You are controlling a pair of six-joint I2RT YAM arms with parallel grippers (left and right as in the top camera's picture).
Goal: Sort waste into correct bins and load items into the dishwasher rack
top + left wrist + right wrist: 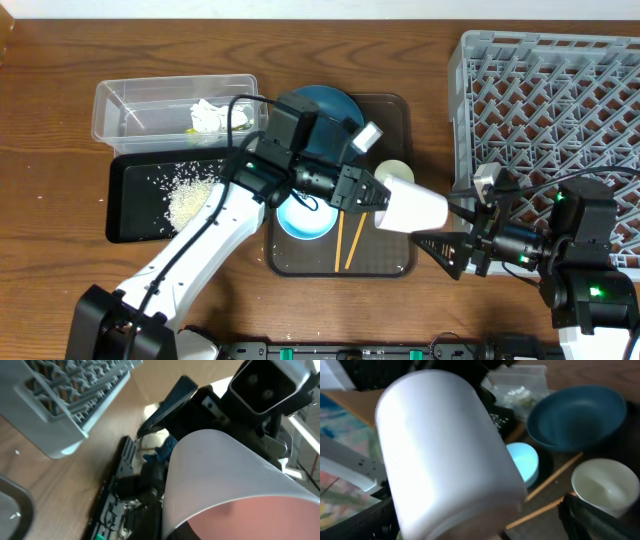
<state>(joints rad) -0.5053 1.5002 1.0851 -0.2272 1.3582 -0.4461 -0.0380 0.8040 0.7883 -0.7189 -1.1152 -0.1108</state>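
Overhead, cup: the pink cup (413, 207) hangs on its side in the air over the right edge of the brown tray (390, 262), between the two arms and short of the rack (560, 80).
Overhead, left gripper: the left gripper (372, 195) is closed on the cup's broad end.
Overhead, right gripper: the right gripper (447, 243) is spread wide at the cup's narrow end; contact cannot be told.
Overhead, tray: the cream cup (393, 172), the chopsticks (348, 240) and the light blue bowl (303, 218) lie on it.

Left wrist, cup: the cup (225, 480) fills the lower right, smooth and pale with a pink tinge, and the rack (60, 405) sits at upper left.
Left wrist, handling: the cup looks light, rigid and slick, so it is likely to slip under a loose pinch.

Right wrist, cup: its round wall (445, 450) fills the view between dark finger parts at the bottom corners.
Right wrist, hold: the best grip is probably across the wall near the base, squarely over the narrow end, and firm before the other arm lets go.
Right wrist, behind: the dark blue plate (577, 417) is well apart from the cup.
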